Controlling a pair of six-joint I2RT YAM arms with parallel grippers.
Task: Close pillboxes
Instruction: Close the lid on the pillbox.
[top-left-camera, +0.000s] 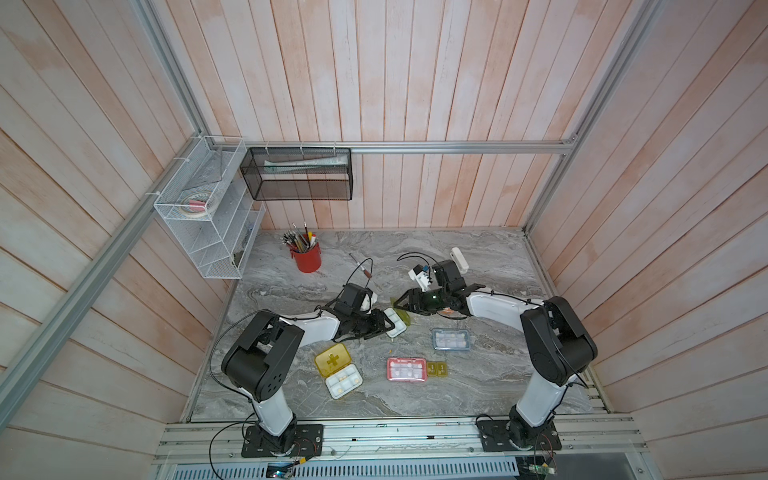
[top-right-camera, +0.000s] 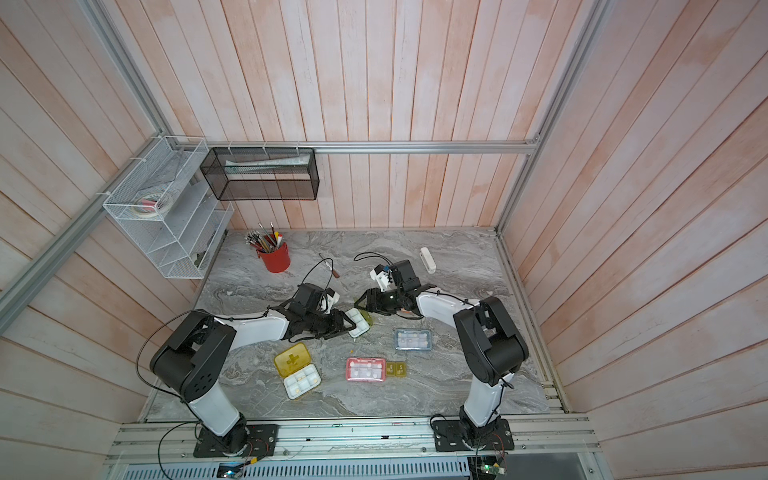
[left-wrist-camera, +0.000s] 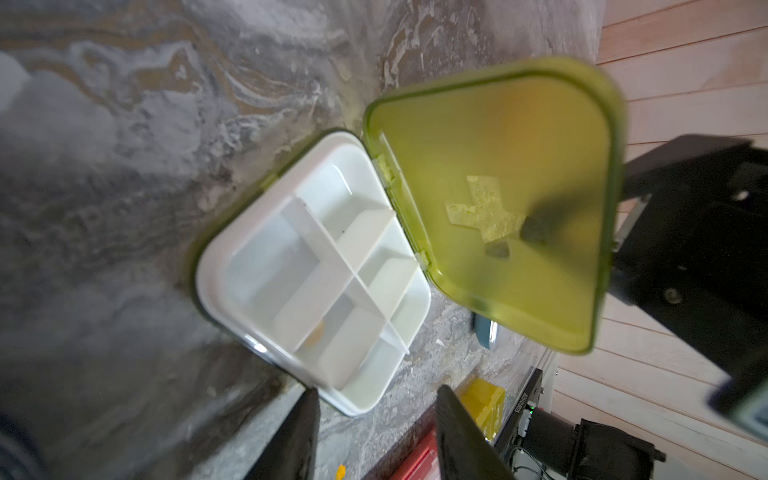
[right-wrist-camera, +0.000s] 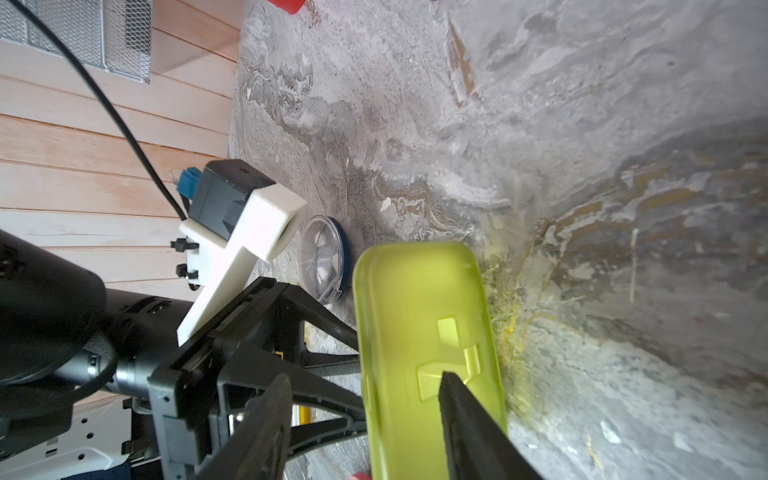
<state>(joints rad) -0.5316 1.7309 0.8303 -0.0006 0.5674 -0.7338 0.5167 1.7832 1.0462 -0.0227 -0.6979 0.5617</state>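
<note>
Lime-green plastic pillbox with white divided tray (top-left-camera: 395, 323) sits mid-bench (top-left-camera: 478, 257), its translucent lid (left-wrist-camera: 498, 166) half raised. Right claw (right-wrist-camera: 365, 376): jaws apart, one finger (right-wrist-camera: 461, 407) pressed on the lid's outer face at the embossed cross. Left claw (left-wrist-camera: 376, 390): jaws apart, straddling the tray's corner, no clamp evident.

Risk: the finger may slide off the slick lid and let it drop back. Unclamped, the tray may skid or tip under the push.

Tray compartments appear empty save one orange speck. Yellow cross-lidded pillbox (top-left-camera: 338, 370), nearer the front edge, lies open, holding pale pills.
</note>
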